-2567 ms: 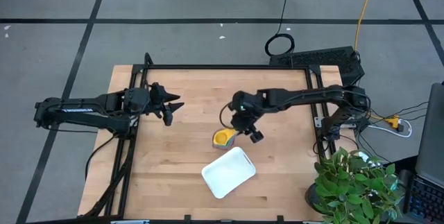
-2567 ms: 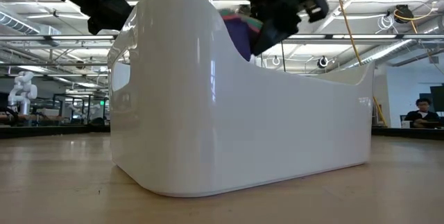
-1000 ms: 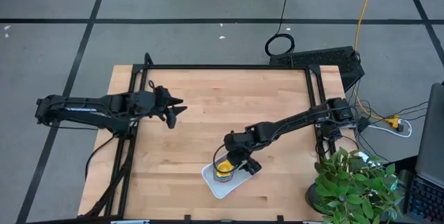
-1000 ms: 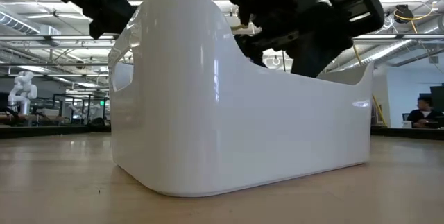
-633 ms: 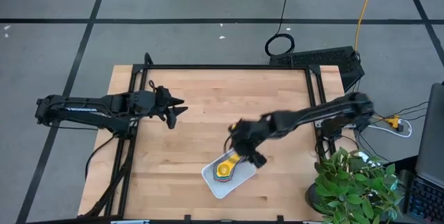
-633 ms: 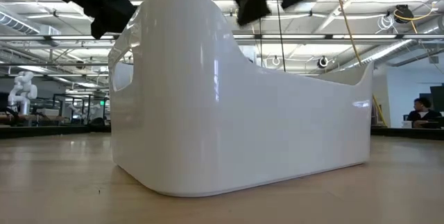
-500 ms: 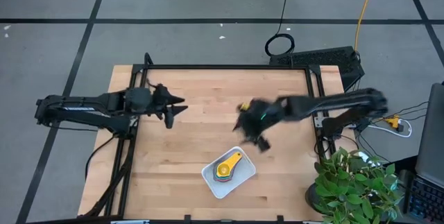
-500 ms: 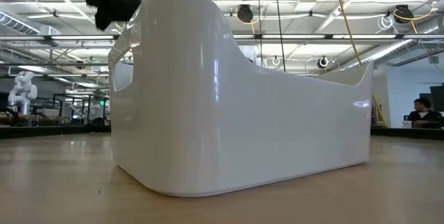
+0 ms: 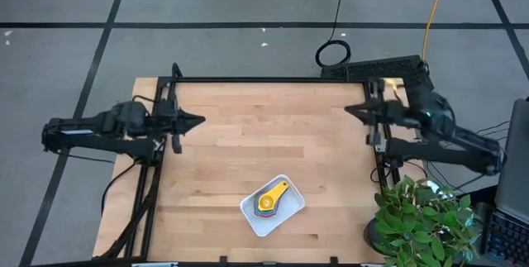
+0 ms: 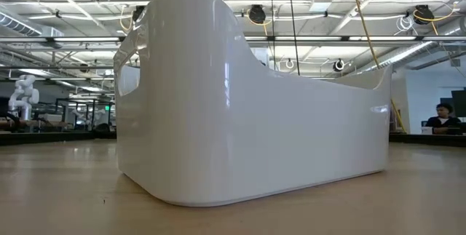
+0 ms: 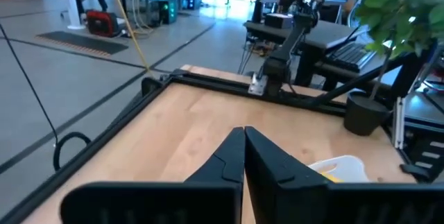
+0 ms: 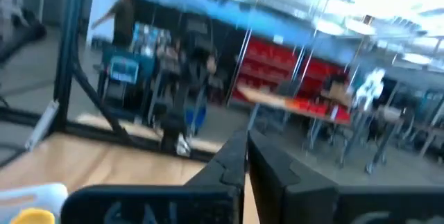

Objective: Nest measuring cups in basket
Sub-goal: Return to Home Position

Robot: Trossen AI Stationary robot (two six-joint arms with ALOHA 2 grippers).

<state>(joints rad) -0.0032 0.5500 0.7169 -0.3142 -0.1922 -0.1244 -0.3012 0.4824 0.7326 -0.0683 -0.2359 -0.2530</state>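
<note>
Task looks basically done. The measuring cups (image 9: pixel 266 204) sit nested as one stack inside the basket (image 9: pixel 287 215). The basket lies approx midway between the two arms' sides, toward the edge of the surface (image 9: pixel 248 139) nearest the low camera, & is turned at an angle to that edge. The yellow cup (image 9: pixel 269 198) is on top, its handle pointing at a basket corner. Slivers of other colours show round its rim, but the layers can't be counted from above, so "all cups in" is a judgement. Backing it: no loose cup shows anywhere else on the surface in the high view. In the low view only the basket's white wall shows, w/ nothing poking over the rim, so the stack prob. sits below it. The left tool (image 9: pixel 197 121) is at the left edge of the surface, well apart from the basket. Its fingers (image 11: pixel 230 160) are pressed together w/ nothing between them. The right tool (image 9: pixel 351 110) is at the far right edge, also well apart, fingers (image 12: pixel 232 156) likewise clenched & empty. What's left seems to be just parking the arms, & both already look near a rest pose. No more cup handling appears needed unless the stack wants straightening.
</note>
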